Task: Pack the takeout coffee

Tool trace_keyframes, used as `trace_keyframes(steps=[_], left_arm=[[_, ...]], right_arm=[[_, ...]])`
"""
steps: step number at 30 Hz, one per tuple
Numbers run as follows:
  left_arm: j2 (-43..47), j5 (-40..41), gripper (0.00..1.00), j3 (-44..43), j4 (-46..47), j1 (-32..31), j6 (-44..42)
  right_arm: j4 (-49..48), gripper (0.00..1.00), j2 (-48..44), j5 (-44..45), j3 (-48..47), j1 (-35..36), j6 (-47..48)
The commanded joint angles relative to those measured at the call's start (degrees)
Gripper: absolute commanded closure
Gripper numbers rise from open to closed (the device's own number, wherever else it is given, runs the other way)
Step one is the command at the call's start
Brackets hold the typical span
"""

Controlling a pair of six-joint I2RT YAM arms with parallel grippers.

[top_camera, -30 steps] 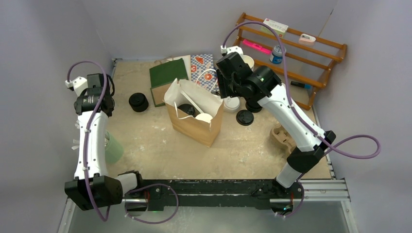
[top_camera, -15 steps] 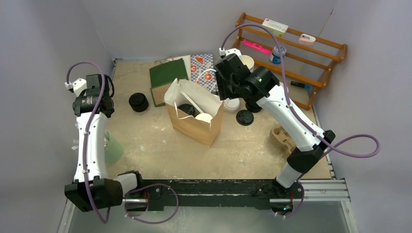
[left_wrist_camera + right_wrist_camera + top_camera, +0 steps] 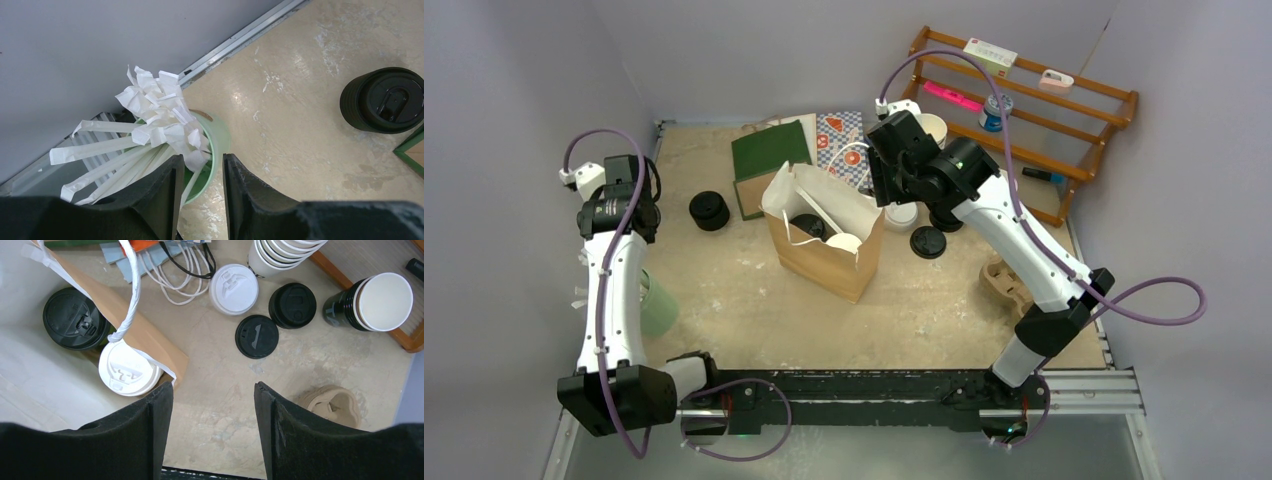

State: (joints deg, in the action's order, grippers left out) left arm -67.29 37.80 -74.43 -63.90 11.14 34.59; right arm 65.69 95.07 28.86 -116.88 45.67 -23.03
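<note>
I see black-lidded cup [image 3: 75, 325] and white-lidded cup [image 3: 127, 369] both inside paper bag [image 3: 824, 262], mid tabletop [image 3: 744, 310]: packing looks nearly done. Right gripper [image 3: 212, 390] part open, empty, at bag's 1 o'clock. Left gripper [image 3: 202, 160] part open, empty, above straw cup [image 3: 217, 140].

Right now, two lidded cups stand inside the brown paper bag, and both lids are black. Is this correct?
No. Both do stand inside the brown paper bag, but one is a black-lidded cup and the other a white-lidded cup; the right wrist view shows it.
</note>
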Motion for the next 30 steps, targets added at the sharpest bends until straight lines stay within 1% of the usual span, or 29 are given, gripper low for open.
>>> trace_keyframes(steps=[1, 4, 6, 7, 12, 17, 19, 21, 23, 26, 27, 29, 30], left_arm=[[0.0, 2.5, 0.63, -0.2, 2.1, 0.4, -2.2], [-0.3, 2.1, 0.62, -0.3, 2.4, 0.4, -2.6], [-0.2, 2.0, 0.64, 0.0, 2.3, 0.4, -2.6], [-0.1, 2.1, 0.67, 0.1, 2.2, 0.4, -2.5], [0.2, 1.4, 1.00, -0.8, 0.8, 0.4, -2.2], [-0.4, -0.4, 1.00, -8.5, -5.3, 0.4, 0.3], [-0.9, -2.3, 1.00, -13.6, -6.9, 0.4, 0.3], [-2.4, -4.4, 1.00, -20.6, -9.2, 0.4, 0.4], [-5.0, -7.0, 1.00, -30.6, -12.0, 0.4, -0.3], [-11.1, -9.0, 1.00, -47.5, -17.9, 0.4, -2.0], [-12.0, -10.7, 1.00, -51.6, -18.1, 0.4, -2.7], [-12.6, -14.7, 1.00, -57.1, -17.2, 0.4, -3.0], [-12.5, -19.1, 1.00, -58.3, -15.8, 0.4, -3.5]], right_arm=[[0.5, 0.37, -1.5, -0.2, -0.9, -0.1, -0.8], [0.7, 0.37, -1.2, -0.4, -1.1, -0.2, -0.7], [0.9, 0.37, -1.2, -0.5, -1.2, -0.2, -0.7], [0.9, 0.37, -1.2, -0.4, -1.1, -0.2, -0.8], [0.8, 0.37, -1.1, -0.5, -1.0, -0.3, -0.7], [0.7, 0.37, -1.1, -0.4, -1.2, -0.2, -0.5], [0.6, 0.37, -1.1, -0.4, -1.2, -0.2, -0.4], [0.5, 0.37, -1.1, -0.5, -1.1, -0.2, -0.4], [0.4, 0.37, -1.1, -0.6, -1.0, -0.2, -0.3], [0.1, 0.37, -1.2, -0.6, -0.5, -0.2, -0.4], [0.0, 0.37, -1.4, -0.6, -0.3, -0.2, -0.3], [-0.3, 0.37, -1.7, -0.6, 0.3, -0.2, -0.3], [-0.5, 0.37, -1.8, -0.6, 0.6, -0.2, -0.3]])
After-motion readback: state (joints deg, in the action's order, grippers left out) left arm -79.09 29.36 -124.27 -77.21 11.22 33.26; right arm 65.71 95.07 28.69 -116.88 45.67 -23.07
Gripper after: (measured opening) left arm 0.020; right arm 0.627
